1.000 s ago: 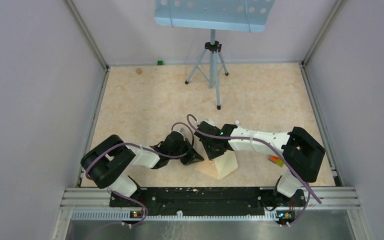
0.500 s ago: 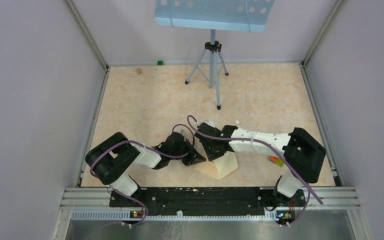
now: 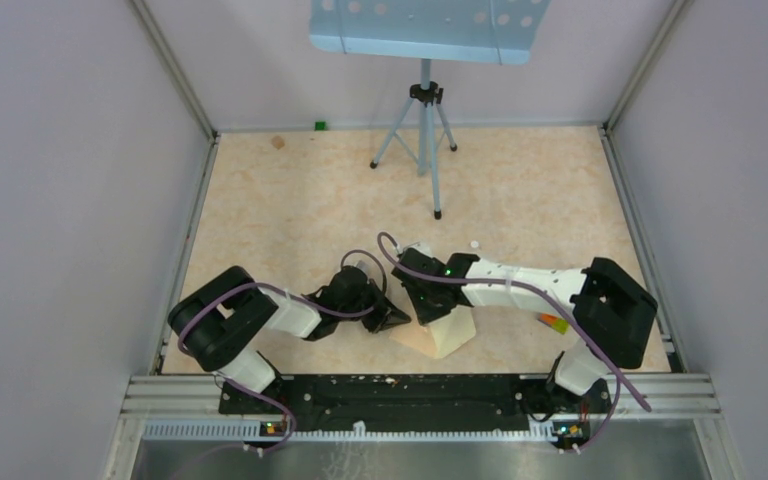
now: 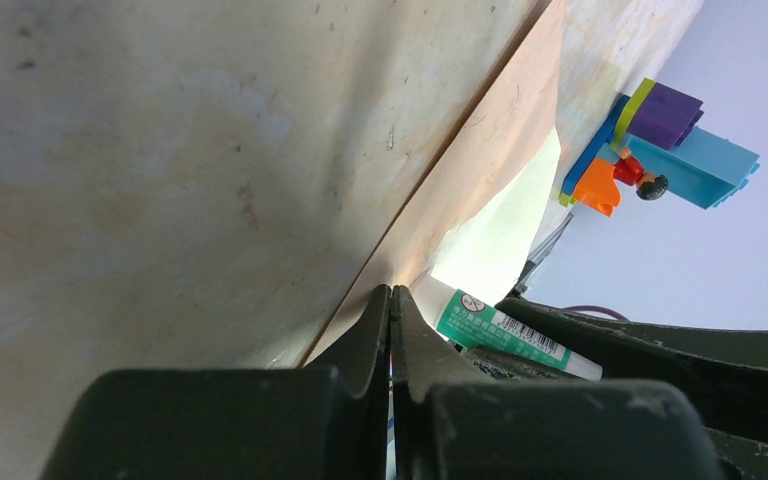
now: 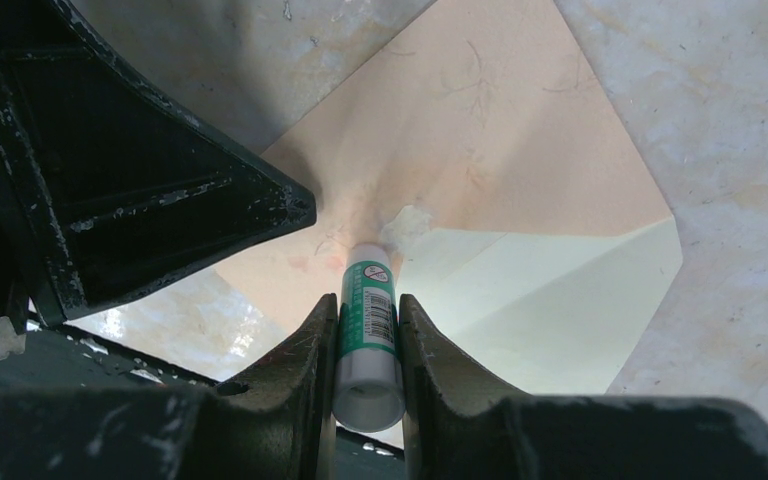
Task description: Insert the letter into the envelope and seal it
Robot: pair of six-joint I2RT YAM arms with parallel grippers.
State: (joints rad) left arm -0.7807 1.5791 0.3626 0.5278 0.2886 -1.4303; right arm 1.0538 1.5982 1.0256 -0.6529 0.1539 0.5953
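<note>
Left arm (image 3: 290, 315): is reaching in from the lower left of the overhead view toward the middle of the tabletop (image 3: 290, 210).
Left jaws: are sitting fully closed, tips pressed together and holding nothing; in the right wrist view their dark tip is touching the left edge of the envelope (image 5: 480, 130).
Envelope: is lying flat on the tabletop just in front of the arm bases, at lower centre of the overhead view, between the two wrists; its tan panel is filling the upper middle of the right wrist view.
Glue stick (image 5: 368, 320): a white tube with a green label is pointing up the frame, its tip meeting the tan paper beside a pale smear.
Right jaws: are clamping narrowly on the glue stick, one finger on each side of the tube.
Letter (image 5: 550, 290): the pale cream sheet is showing at lower right of the right wrist view, bordering the tan panel; whether it is tucked inside cannot be told.
Right arm (image 3: 520, 280): is stretching in from the lower right.
Toy bricks (image 4: 680, 150): are standing at the upper right of the left wrist view, apart from the envelope.
</note>
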